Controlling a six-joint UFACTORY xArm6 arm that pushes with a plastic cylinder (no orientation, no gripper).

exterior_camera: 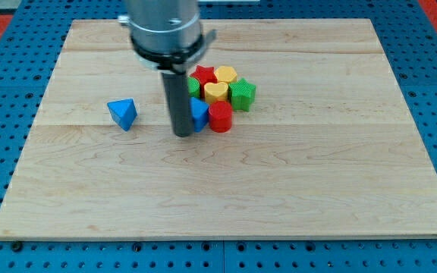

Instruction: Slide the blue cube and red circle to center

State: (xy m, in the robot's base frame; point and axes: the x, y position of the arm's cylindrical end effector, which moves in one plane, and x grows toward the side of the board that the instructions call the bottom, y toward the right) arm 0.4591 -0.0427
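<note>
My tip (182,133) rests on the board just left of the blue cube (199,114), touching or nearly touching it; the rod hides the cube's left part. The red circle, a short red cylinder (220,117), stands right against the cube's right side. Both sit a little above and left of the board's middle, at the lower edge of a tight cluster of blocks.
The cluster above holds a red star (203,75), a yellow block (226,74), a yellow heart (216,92), a green block (242,94) and a green piece (193,86) by the rod. A blue triangular block (122,114) lies alone at the left. The wooden board (226,189) has blue pegboard around it.
</note>
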